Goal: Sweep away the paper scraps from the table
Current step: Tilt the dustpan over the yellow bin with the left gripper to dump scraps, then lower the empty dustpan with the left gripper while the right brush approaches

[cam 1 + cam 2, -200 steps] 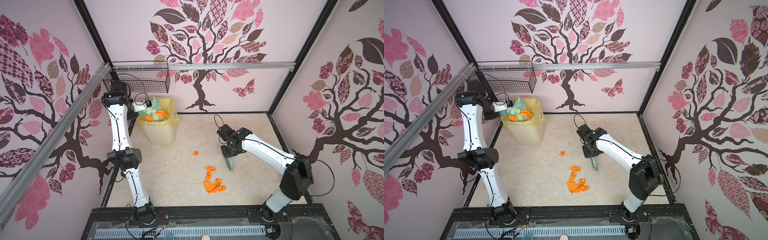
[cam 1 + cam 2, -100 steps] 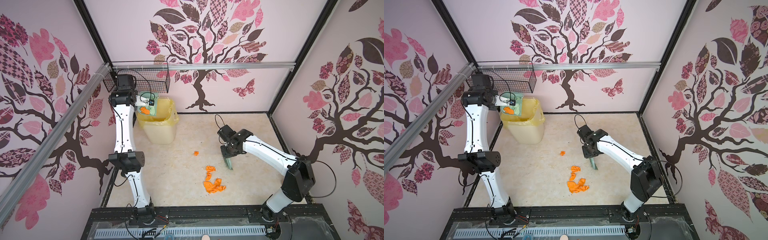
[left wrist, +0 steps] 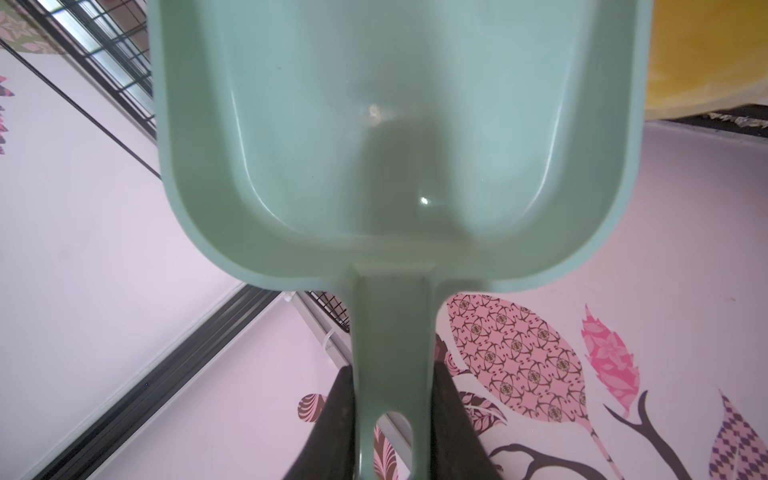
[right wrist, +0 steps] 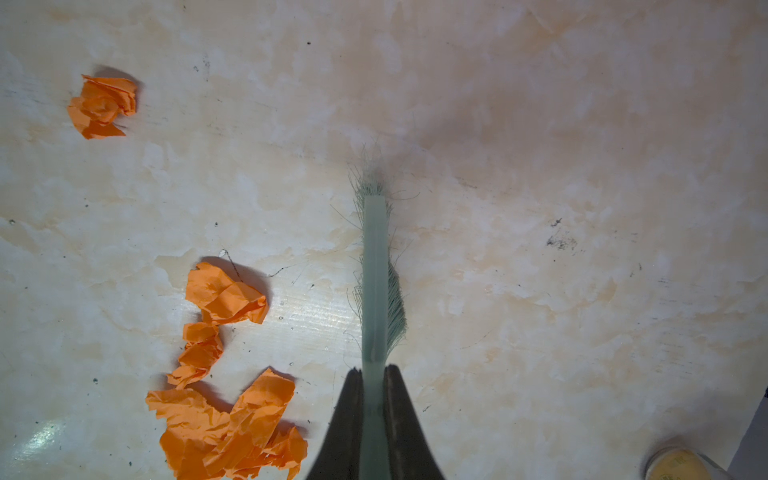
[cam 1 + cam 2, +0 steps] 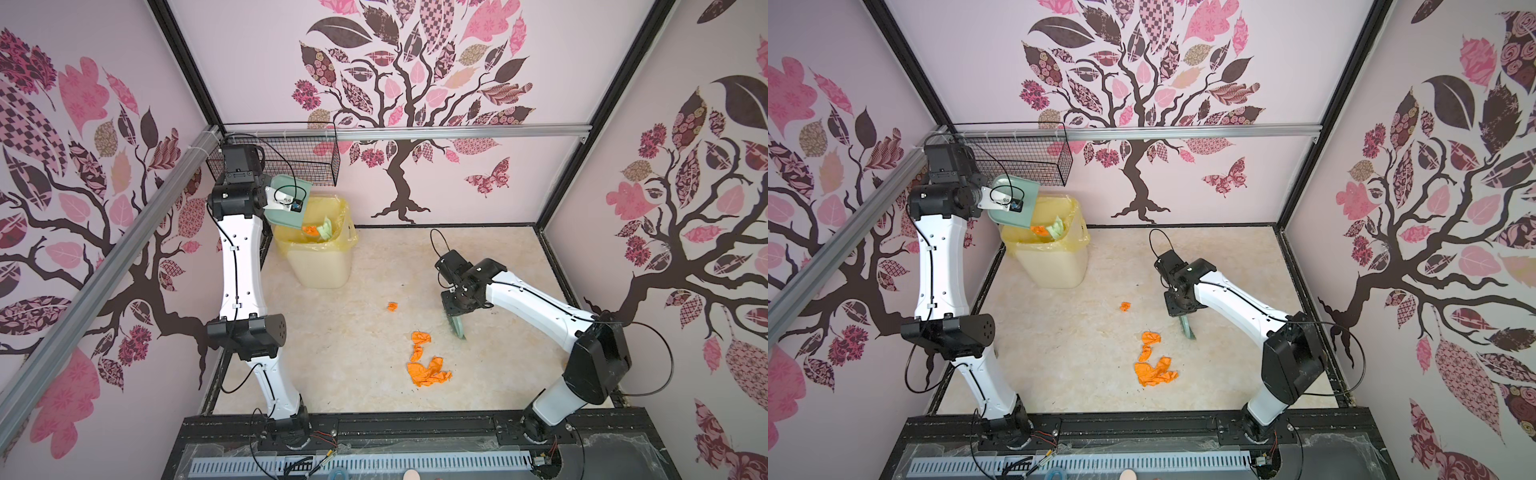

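Note:
My left gripper [image 3: 392, 369] is shut on the handle of a teal dustpan [image 3: 395, 124], whose tray shows empty. In both top views the dustpan [image 5: 286, 218] [image 5: 1017, 187] is tipped steeply over the yellow bin, with orange and green paper scraps [image 5: 318, 230] at the bin's mouth. My right gripper [image 4: 373, 370] is shut on a teal brush [image 4: 374, 270] held low over the table [image 5: 374, 257], bristles down. Orange paper scraps lie left of the brush: a small one [image 5: 392, 306], a twisted one [image 5: 420, 337] and a larger one [image 5: 428, 372].
The yellow-lined bin [image 5: 320, 266] stands at the table's back left corner. A black wire basket [image 5: 291, 162] hangs on the wall just above it, close to my left wrist. Pink tree-patterned walls close three sides; a black rail [image 5: 415, 428] runs along the front.
My left arm has lifted and tipped the dustpan from nearly level to steep above the bin, and the scraps have slid out of it. The right arm and brush have barely moved.

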Action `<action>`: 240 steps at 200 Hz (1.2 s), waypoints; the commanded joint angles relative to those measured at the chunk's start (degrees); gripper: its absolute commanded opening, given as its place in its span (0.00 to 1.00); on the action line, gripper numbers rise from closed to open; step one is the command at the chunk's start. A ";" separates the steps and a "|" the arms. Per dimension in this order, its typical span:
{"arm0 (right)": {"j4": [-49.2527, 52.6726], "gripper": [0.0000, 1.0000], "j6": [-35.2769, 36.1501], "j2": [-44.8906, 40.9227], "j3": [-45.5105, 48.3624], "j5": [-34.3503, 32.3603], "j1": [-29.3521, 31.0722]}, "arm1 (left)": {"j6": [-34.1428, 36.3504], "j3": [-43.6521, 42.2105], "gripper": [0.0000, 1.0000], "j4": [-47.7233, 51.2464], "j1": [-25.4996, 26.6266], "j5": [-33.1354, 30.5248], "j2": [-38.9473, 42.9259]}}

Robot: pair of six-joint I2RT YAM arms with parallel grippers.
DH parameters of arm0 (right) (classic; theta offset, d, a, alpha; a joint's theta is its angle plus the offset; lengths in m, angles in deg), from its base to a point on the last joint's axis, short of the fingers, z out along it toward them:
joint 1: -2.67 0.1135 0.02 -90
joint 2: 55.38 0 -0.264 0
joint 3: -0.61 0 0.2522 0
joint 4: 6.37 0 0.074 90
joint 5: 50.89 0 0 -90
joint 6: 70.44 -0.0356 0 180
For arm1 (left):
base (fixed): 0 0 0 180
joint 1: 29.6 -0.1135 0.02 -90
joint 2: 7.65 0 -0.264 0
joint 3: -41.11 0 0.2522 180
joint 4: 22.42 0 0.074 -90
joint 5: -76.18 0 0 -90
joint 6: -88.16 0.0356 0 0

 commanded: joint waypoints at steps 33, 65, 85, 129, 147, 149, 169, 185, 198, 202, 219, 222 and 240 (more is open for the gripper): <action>1.26 0.00 0.09 -1.17 1.45 -0.09 -0.40 | -1.89 1.37 0.00 2.20 0.59 1.57 1.31; 1.62 0.00 0.18 -1.21 0.84 -0.49 -0.38 | -9.07 12.25 0.00 12.36 0.38 6.35 -0.49; 2.01 0.00 0.39 -1.13 0.09 -0.77 -0.37 | -12.90 6.98 0.00 11.86 0.30 9.93 4.85; 2.76 0.00 4.97 -0.19 -3.01 -4.14 -0.37 | -23.17 4.85 0.00 19.17 0.36 19.11 14.68; 3.78 0.00 6.97 1.10 -6.28 -5.27 -0.37 | -27.41 -2.85 0.00 23.07 0.74 23.06 20.84; 4.03 0.00 7.04 1.32 -6.81 -5.38 -0.37 | -27.82 -4.31 0.00 23.16 0.81 23.50 21.71; 6.39 0.00 6.77 4.14 -14.02 -4.64 -0.38 | -31.25 -22.11 0.00 21.15 0.92 27.04 31.83; 5.79 0.00 5.75 6.08 -19.83 0.43 -0.39 | -33.43 -38.36 0.00 17.47 1.09 28.41 39.58; 2.91 0.00 3.21 7.10 -23.18 6.11 -0.42 | -34.95 -49.91 0.00 14.56 1.27 28.90 45.15; 1.64 0.00 2.26 7.34 -23.89 8.01 -0.42 | -35.49 -53.46 0.00 13.66 1.35 29.12 46.65; -4.86 0.00 -3.07 8.72 -25.56 15.00 -0.38 | -37.51 -65.45 0.00 10.50 1.42 29.94 51.61; -6.23 0.00 -4.11 8.98 -25.61 16.11 -0.42 | -37.94 -67.13 0.00 9.81 1.44 30.03 52.34; -14.64 0.00 -10.70 10.55 -25.01 22.55 -0.37 | -40.45 -74.06 0.00 7.50 1.46 31.39 55.04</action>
